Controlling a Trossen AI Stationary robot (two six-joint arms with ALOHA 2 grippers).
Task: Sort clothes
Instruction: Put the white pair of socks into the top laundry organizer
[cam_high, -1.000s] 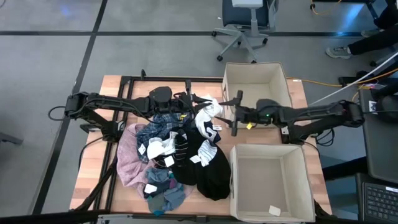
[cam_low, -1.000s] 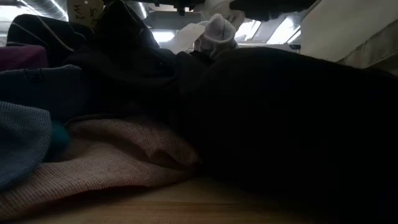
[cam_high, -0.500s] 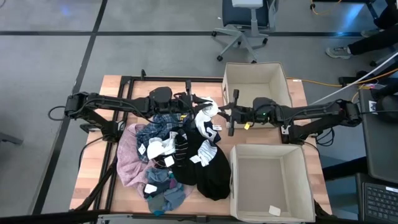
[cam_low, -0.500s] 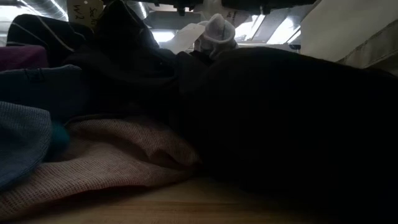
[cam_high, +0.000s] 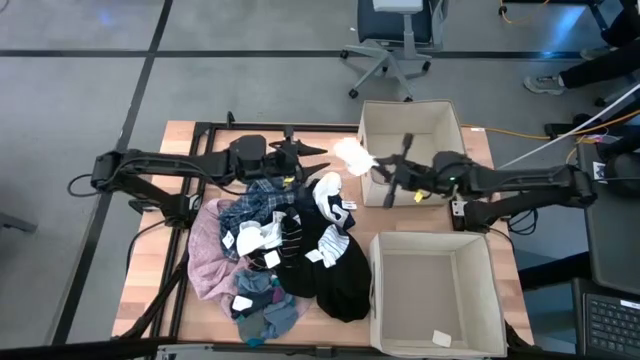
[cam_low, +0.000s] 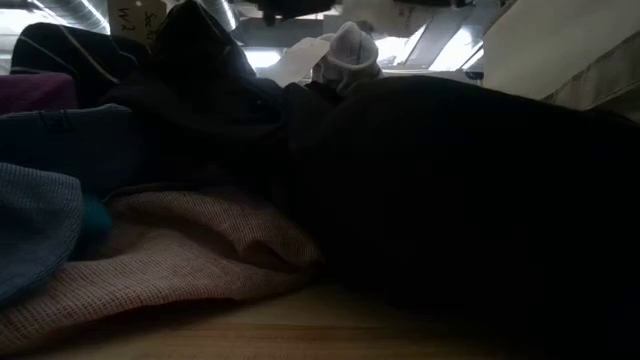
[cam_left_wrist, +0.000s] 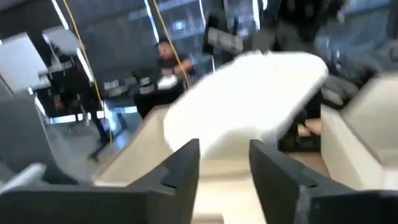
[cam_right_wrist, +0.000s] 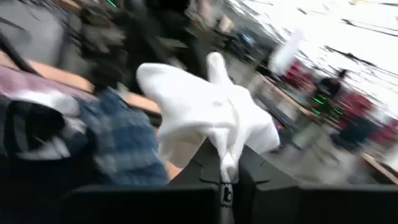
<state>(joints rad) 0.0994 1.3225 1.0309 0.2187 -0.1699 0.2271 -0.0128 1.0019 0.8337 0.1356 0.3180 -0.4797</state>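
A small white garment (cam_high: 352, 156) hangs in the air between my two grippers, near the far bin's left wall. My right gripper (cam_high: 377, 168) is shut on it and reaches in level from the table's right. My left gripper (cam_high: 311, 153) stands open just left of the garment, and in the left wrist view the cloth (cam_left_wrist: 249, 99) shows beyond its parted fingers (cam_left_wrist: 186, 168) without touching them. The other clothes lie in a heap (cam_high: 280, 240) on the table, with plaid, striped, black and pink pieces. My right gripper pinches a bunched fold of the white garment (cam_right_wrist: 227, 163) between its two fingers. The fingers come in level from the table's right. The cloth is lifted clear of the heap and billows out past the fingertips (cam_right_wrist: 205, 112) toward the table's left.
Two square beige bins stand on the table's right side: the far bin (cam_high: 445, 112) right beside my right gripper, the near bin (cam_high: 480, 300) in front of it. A pink cloth (cam_low: 200, 250) and dark garments fill the low view. Chairs and people show beyond the table.
My right gripper has shut on the white garment and drawn back toward the table's right and up, carrying it clear of the heap. My left gripper, shut on that garment before, has opened, let go and backed off toward the table's left.
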